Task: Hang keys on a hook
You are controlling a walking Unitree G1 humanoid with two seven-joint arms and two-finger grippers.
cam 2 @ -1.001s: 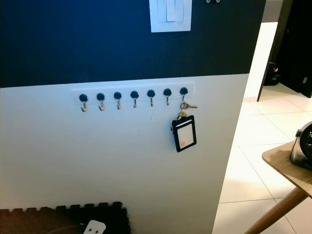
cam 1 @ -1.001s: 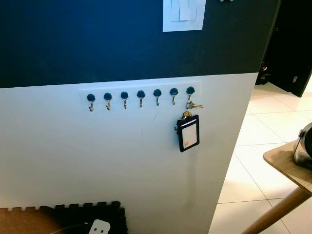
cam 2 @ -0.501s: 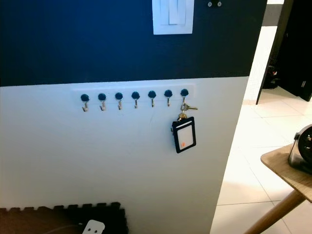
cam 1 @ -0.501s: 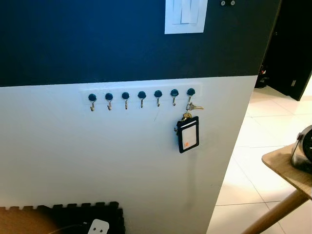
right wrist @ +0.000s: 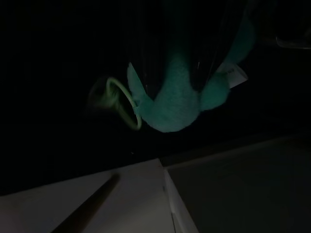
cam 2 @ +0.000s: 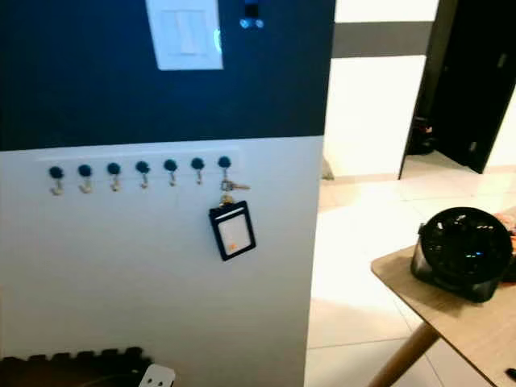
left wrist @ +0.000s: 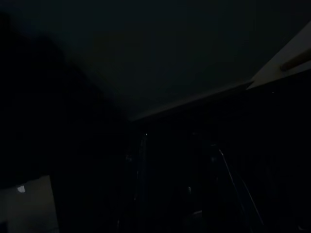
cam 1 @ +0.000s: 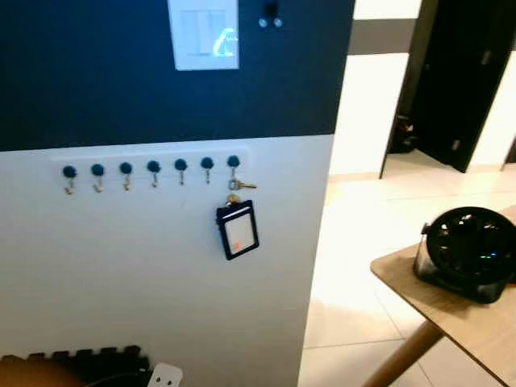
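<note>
- The bunch of small metal keys (cam 1: pixel 239 185), with a black-framed card holder (cam 1: pixel 238 230) dangling below it, hangs from the rightmost hook (cam 1: pixel 233 164) in a row of seven dark-knobbed metal hooks on a white wall rail (cam 1: pixel 149 168), at the seam where the wall turns from navy above to white below.
- Against the frames from a second ago, the whole picture has slid: the rail and keys now sit further left and the room to the right has opened up. That is the head camera turning, not the keys moving; they hang on the same end hook as before.
- Judged from the teal plush keychain still in the right hand, the hanging is not done yet, and the robot seems to be turning away from the wall.
- Newly in view at right is a round black fan (cam 1: pixel 465 251) on the corner of a light wooden bench (cam 1: pixel 415 288), with pale floor tiles and a dark doorway beyond.
- A white light switch plate (cam 1: pixel 203 34) sits on the navy wall above the rail; black foam matting (cam 1: pixel 89 359) lies at the wall's foot.
- Left hand: its wrist view is nearly black, so I cannot tell whether the fingers are apart or together.
- Right hand: its dark wrist view shows a teal plush shape (right wrist: pixel 182 94) with a pale green ring (right wrist: pixel 121 102) beside it; the fingers still hold it.
</note>
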